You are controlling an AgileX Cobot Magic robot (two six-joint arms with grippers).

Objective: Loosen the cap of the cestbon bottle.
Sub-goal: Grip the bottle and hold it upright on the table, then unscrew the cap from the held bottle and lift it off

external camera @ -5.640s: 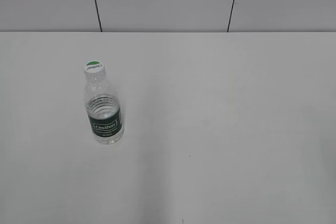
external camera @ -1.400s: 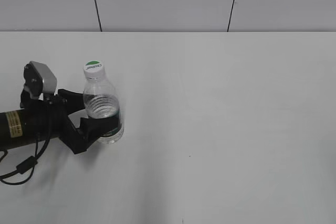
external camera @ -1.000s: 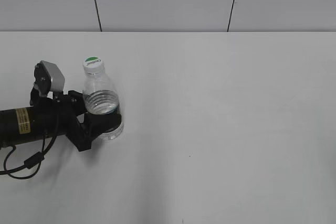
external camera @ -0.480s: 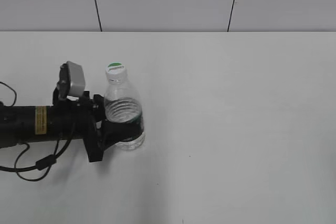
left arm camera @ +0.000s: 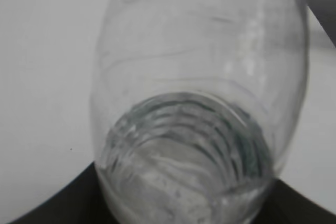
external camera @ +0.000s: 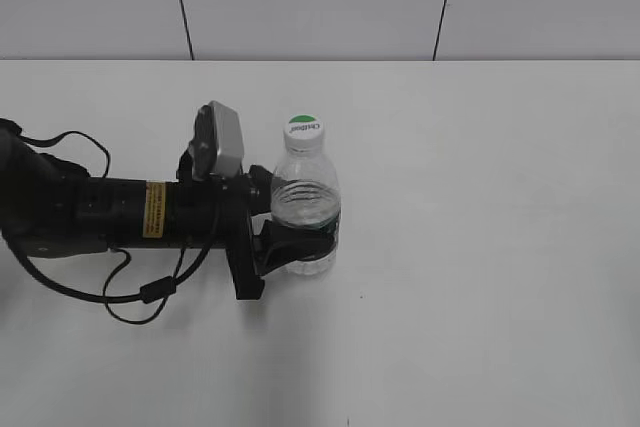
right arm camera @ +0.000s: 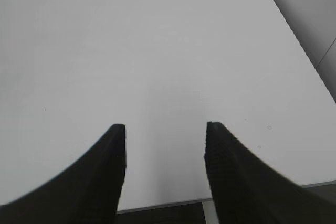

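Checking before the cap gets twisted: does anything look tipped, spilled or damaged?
Nothing stands out. The cestbon bottle stands upright in the left gripper, its cap on, and the table looks dry. The right gripper is open and empty.

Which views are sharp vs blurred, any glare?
Exterior view: sharp, even flat light, cap lettering visible but small, faint shadow under the left gripper. Left wrist view: cestbon bottle fills the frame, soft and out of focus, mild highlights on the plastic. Right wrist view: right gripper fingertips dark, table featureless.
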